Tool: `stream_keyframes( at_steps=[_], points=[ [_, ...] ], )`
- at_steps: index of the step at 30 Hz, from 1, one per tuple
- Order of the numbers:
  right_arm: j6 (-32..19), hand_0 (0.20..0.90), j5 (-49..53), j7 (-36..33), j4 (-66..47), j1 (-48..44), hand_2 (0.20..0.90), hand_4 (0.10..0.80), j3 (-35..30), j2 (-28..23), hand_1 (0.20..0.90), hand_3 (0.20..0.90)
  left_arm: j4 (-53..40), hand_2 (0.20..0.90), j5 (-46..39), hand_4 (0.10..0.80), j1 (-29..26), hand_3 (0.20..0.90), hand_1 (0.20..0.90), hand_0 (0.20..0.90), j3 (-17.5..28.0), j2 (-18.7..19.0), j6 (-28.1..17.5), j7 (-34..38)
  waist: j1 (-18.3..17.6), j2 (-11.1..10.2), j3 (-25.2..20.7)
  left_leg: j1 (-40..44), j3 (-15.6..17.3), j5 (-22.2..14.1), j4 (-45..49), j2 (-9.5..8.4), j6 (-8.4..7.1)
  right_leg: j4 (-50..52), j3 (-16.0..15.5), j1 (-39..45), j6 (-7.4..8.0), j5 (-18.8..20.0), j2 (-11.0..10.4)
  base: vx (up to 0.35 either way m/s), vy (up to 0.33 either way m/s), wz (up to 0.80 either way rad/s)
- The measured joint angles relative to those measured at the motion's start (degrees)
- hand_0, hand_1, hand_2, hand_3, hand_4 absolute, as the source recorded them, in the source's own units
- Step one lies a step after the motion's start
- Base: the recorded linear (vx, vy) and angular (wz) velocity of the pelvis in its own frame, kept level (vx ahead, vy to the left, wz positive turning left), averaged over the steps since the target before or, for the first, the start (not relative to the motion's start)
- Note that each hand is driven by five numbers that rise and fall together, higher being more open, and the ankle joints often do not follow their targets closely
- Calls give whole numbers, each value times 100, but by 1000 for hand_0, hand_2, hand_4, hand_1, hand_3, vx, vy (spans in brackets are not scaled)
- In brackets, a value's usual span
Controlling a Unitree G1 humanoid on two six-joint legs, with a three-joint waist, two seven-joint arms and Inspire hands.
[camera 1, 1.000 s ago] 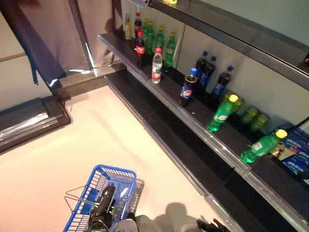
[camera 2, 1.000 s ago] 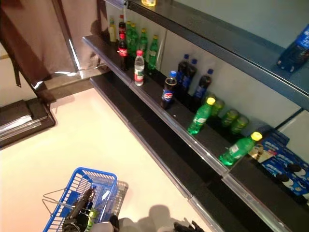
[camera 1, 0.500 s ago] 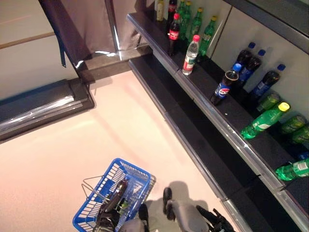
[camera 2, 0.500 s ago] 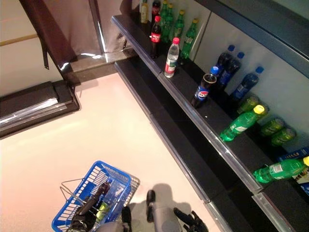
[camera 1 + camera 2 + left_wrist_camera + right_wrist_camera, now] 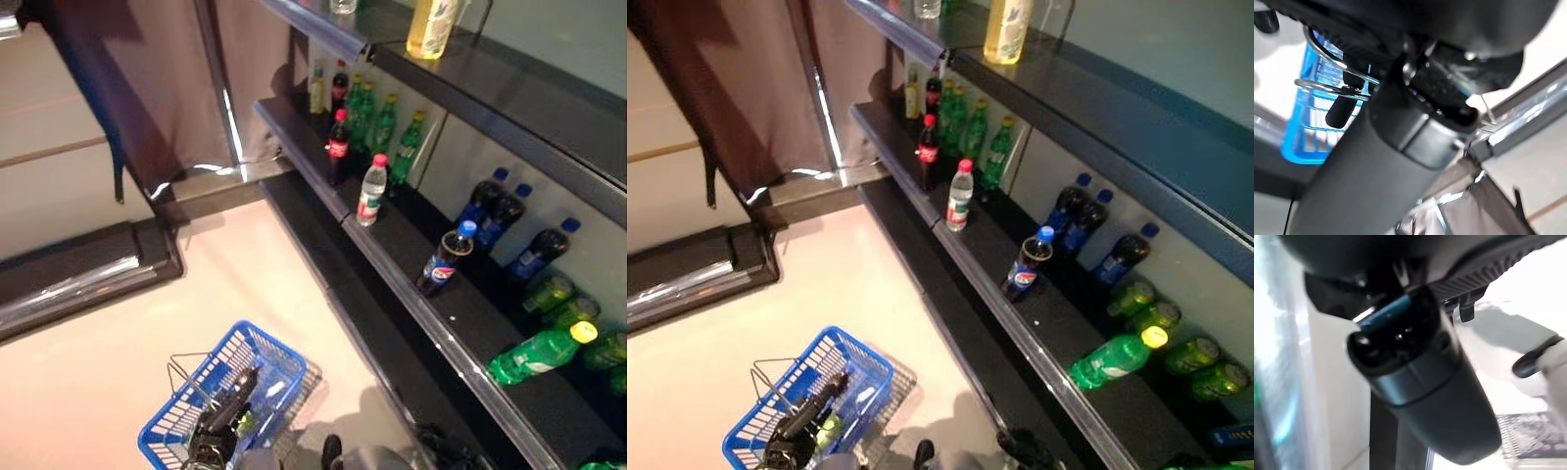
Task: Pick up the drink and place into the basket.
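Drink not picked yet: none sits in either hand as far as the views show. The left hand [image 5: 217, 436] hangs low over the blue basket [image 5: 250, 345], its dark fingers near the wire handles [image 5: 1327, 83]; in its wrist view the handles run just under the hand, but whether the fingers are curled round them I cannot tell. Probably it carries the basket there so the other arm stays free for the shelf. The right hand [image 5: 443, 452] shows only as a dark shape at the bottom edge beside the lower shelf; its fingers cannot be read, and its wrist view gives nothing useful. Inside the basket lies something small and greenish [image 5: 830, 428], too unclear to name.

Outward: the nearest candidate is the green bottle with yellow cap, upright near the front lip of the middle shelf [image 5: 392, 257], well apart from the right hand. Further along stand a dark cola bottle with blue cap, a clear water bottle with red cap [image 5: 370, 190] and a red-label cola bottle [image 5: 337, 147], with green bottles behind. The near green bottle [image 5: 539, 351] stands upright, yellow cap up. Judgement: approach stage, reach not begun; the bottles at the front lip are the easy grabs.
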Motion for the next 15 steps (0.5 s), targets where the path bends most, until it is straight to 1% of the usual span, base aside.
stream_keyframes(
  at_steps=[1,2,3,4,5,6,7,8,9,10,11,12,13,14,15],
  points=[
    [36,900,-4,8,2,-48,900,800,2,-16,900,900,-7,300,-55,100,21,200,300,300,47,-6,-4,-8,100,-4,3,152,-5,72,-888,38,105,-44,192,82,21,13,20,494,284,-126],
    [46,900,-6,23,5,-117,900,800,1,-19,900,900,-7,300,-146,100,26,200,300,300,62,1,-3,-9,154,19,17,249,67,144,-1490,161,199,-86,406,206,63,12,94,562,339,-103],
    [46,900,-11,46,0,-114,900,800,14,-8,900,900,-6,300,-268,100,-7,200,300,300,80,7,8,-9,114,86,-11,314,49,240,-2327,344,130,-216,485,397,102,-6,190,412,261,-72],
    [63,900,-19,44,21,-100,900,800,14,-5,900,900,-6,300,-321,100,-87,200,300,300,107,-14,9,-30,127,122,-33,304,-73,391,-2853,478,74,-191,620,418,78,-148,262,378,253,-65],
    [120,900,-48,44,96,-108,900,800,17,2,900,900,-6,300,-416,100,-147,200,300,300,196,-67,9,-111,174,151,-41,344,-316,614,-3357,652,-14,-110,799,430,125,-201,319,268,211,-70],
    [158,900,-59,41,163,-127,900,800,21,9,900,900,-5,300,-461,100,-164,200,300,300,252,-107,-1,-141,178,169,-27,360,-457,744,-3540,785,-106,-104,940,506,223,-182,339,252,221,-82],
    [193,900,-60,35,224,-148,900,800,21,10,900,900,16,300,-475,100,-161,200,300,300,242,-92,0,-186,168,191,-14,377,-623,812,-3593,892,-147,-111,1101,573,290,-257,338,295,343,-75],
    [223,900,-61,30,287,-134,900,800,16,4,900,900,51,300,-472,100,-145,200,300,300,245,-98,-3,-259,161,229,-48,442,-904,871,-3758,981,-193,-99,1280,600,332,-353,329,328,470,-98],
    [231,900,-62,50,418,-122,900,800,-6,-9,900,900,74,300,-495,100,-155,200,300,300,265,-112,-6,-333,171,278,-22,639,-1081,914,-3944,1114,-127,45,1558,596,533,-458,295,332,530,-124],
    [238,900,-60,52,457,-127,900,800,-16,-54,900,900,75,300,-551,100,-126,200,300,300,270,-162,-24,-386,184,369,12,803,-1017,967,-3928,1198,-12,261,1720,559,679,-616,315,338,682,-142],
    [209,900,-62,75,475,-107,900,800,-18,-79,900,900,85,300,-737,100,-95,200,300,300,312,-242,-38,-432,148,469,113,918,-850,1526,-3755,1194,-465,606,1693,515,868,-907,200,212,474,-96],
    [209,900,-62,75,475,-107,900,800,-18,-79,900,900,85,300,-737,100,-95,200,300,300,312,-242,-38,-432,148,469,113,918,-850,1526,-3755,1194,-465,606,1693,515,868,-907,200,225,512,-93],
    [182,900,-58,151,557,-6,900,800,-17,79,900,900,126,300,-1064,100,-167,200,300,300,425,-197,-20,-386,73,143,103,1025,-739,1325,-3722,717,-179,836,1549,426,1099,-1079,-347,127,272,-45],
    [178,900,-57,176,582,79,900,800,-26,138,900,900,126,300,-1153,100,-261,200,300,300,489,-191,-7,-381,10,65,123,982,-677,1291,-3697,516,-39,817,1372,418,1142,-1071,-583,203,486,-39],
    [174,900,-54,182,600,152,900,800,-53,206,900,900,126,300,-1205,100,-331,200,300,300,503,-214,-3,-373,-36,24,150,970,-644,1280,-3676,387,54,811,1285,422,1237,-1003,-761,187,499,8]
  ],
)
